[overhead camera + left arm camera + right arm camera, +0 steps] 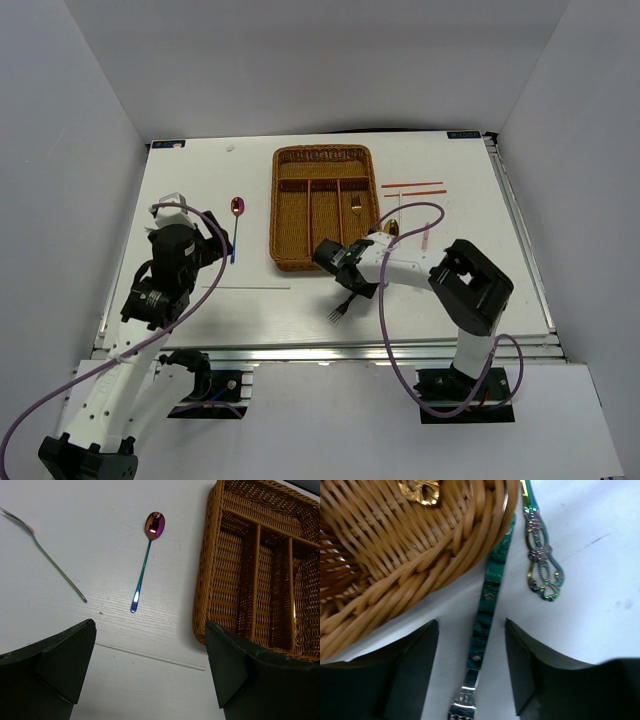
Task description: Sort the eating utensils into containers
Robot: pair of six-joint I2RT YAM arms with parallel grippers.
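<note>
Woven wicker tray (276, 200) held a gold fork (355, 207) in its right slot; right gripper (470, 625) sat parted astride the slim green-handled fork (490, 590), left gripper (150, 625) gaped empty.

The wicker tray (275, 215) is honey-brown in a tight basket weave, and the surface (200, 170) is white. The spoon (144, 565) has an iridescent purple-pink bowl with an orange glint; its handle runs green to blue. The green-handled fork (487, 605) is marbled dark green, with silver rivets and a silver neck. An openwork utensil handle (538, 555) shimmers rainbow green, purple and gold. The fork in the tray (355, 208) is gold, and the chopsticks (412, 184) are thin red lines. The left hand (150, 630) and right hand (470, 630) are near-black. The cables (383, 330) are purple.
</note>
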